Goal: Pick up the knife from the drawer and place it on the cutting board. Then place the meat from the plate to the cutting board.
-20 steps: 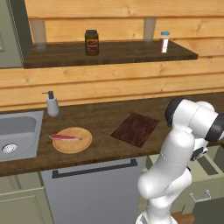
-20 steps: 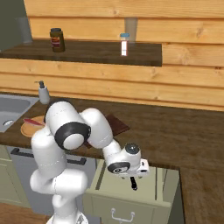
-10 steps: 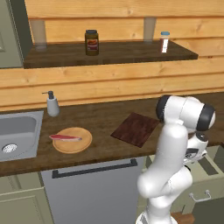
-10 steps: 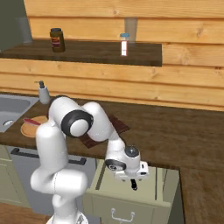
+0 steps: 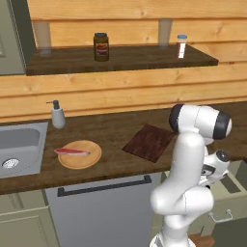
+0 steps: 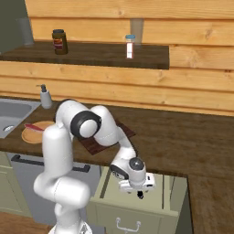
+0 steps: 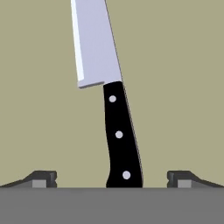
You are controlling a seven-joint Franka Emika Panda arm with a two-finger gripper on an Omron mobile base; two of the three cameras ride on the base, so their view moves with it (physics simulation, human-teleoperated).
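hand view | knife (image 7: 113,109) blade toward top, handle toward bottom | end effector (image 7: 112,177) wide, straddling handle

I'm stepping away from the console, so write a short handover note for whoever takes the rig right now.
Gripper: open, poised over the open drawer, one fingertip on each side of the knife's black handle; nothing gripped.
Knife: lying flat on the drawer floor.
Cutting board: on the counter, nothing on it.
Meat: on the plate, left of the board, near the sink.
Done: drawer opened, gripper lined up.
Left: close on the handle, lift, set the knife on the board, then move the meat to the board.
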